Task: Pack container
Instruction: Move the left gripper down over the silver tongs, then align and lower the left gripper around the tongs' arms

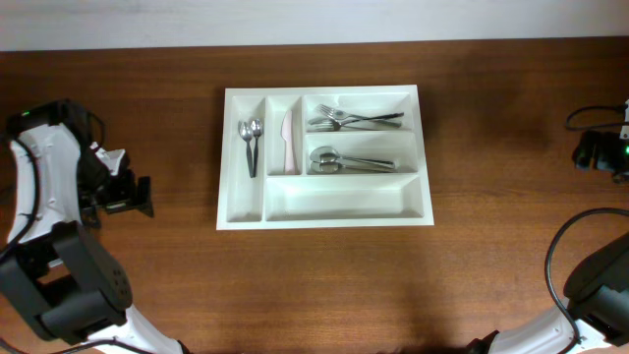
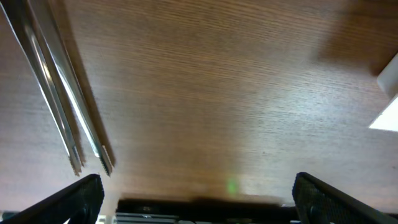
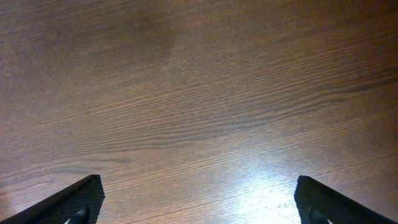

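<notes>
container (image 1: pixel 339 201): white five-compartment tray, mid-table, slightly toward the far side, lying flat and square to the table edges.
layout: two narrow upright slots on the left; two long horizontal slots on the right, far and middle; a third, longer slot along the near side.
teaspoons (image 1: pixel 251 143): two, in the leftmost narrow slot, bowls at the far end, side by side and touching.
knife (image 1: pixel 288 144): pale pink, in the second narrow slot, lying along it.
forks (image 1: pixel 354 120): several, metal, in the far long slot, tines to the left, stacked loosely.
large spoons (image 1: pixel 346 160): several, metal, in the middle long slot, bowls to the left.
near long slot: bare white floor.
table (image 1: pixel 491 275): dark brown wood grain, container rests directly on it.
left gripper (image 2: pixel 199 193): at the left side of the table, well apart from the container; fingers (image 2: pixel 81 199) spread wide, nothing between them but wood and part of a dark object with silvery strips.
right gripper (image 3: pixel 199 202): at the far right edge of the overhead view, well apart from the container; fingers (image 3: pixel 68 202) spread wide over bare wood, holding nothing.
metal rods (image 2: pixel 62 106): two thin shiny strips on the left of the left wrist view; cannot tell what they are.
white edge (image 2: pixel 388 102): a white corner at the right border of the left wrist view; too cropped to identify.
</notes>
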{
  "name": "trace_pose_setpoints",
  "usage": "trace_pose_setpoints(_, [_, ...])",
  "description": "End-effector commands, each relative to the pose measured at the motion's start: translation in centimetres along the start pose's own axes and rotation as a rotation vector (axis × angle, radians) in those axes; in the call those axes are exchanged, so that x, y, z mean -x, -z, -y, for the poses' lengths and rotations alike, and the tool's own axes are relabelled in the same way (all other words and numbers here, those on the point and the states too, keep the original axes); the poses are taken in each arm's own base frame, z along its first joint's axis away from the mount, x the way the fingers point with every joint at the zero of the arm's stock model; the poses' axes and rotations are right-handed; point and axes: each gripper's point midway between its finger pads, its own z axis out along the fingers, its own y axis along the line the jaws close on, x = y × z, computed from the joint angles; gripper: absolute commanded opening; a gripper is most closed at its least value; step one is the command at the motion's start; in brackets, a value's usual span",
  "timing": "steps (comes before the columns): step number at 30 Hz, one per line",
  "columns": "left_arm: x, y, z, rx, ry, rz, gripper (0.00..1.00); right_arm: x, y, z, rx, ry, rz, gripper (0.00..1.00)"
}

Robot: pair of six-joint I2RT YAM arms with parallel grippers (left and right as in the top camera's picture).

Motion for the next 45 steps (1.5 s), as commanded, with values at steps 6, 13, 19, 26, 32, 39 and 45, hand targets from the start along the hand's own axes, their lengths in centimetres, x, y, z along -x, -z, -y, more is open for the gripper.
trace_pose_setpoints(6, [-1.2,1.3,-7.1,0.138,0.083,0.060,0.99,-0.2,-0.4,-0.2,0.016,-0.004,-0.006,0.99])
trace_pose_setpoints(13, [1.8,1.8,-9.1,0.140,0.136,0.213,0.99,-0.2,-0.4,-0.2,0.016,-0.004,-0.006,0.99])
trace_pose_setpoints(19, [1.6,1.6,-8.3,0.098,0.117,0.206,0.99,-0.2,-0.4,-0.2,0.016,-0.004,-0.006,0.99])
trace_pose_setpoints(26, [-1.9,1.6,-10.3,0.073,0.106,0.144,0.99,-0.2,-0.4,-0.2,0.016,-0.004,-0.006,0.99])
trace_pose_setpoints(32, [-3.9,1.7,-12.2,-0.012,0.141,0.180,0.99,-0.2,-0.4,-0.2,0.016,-0.004,-0.006,0.99])
trace_pose_setpoints(39, [-4.1,-1.4,-10.9,-0.025,0.063,0.127,0.99,-0.2,-0.4,-0.2,0.016,-0.004,-0.006,0.99])
trace_pose_setpoints(45, [-4.2,-5.3,-10.5,0.067,0.042,0.053,0.99,-0.2,-0.4,-0.2,0.016,-0.004,-0.006,0.99])
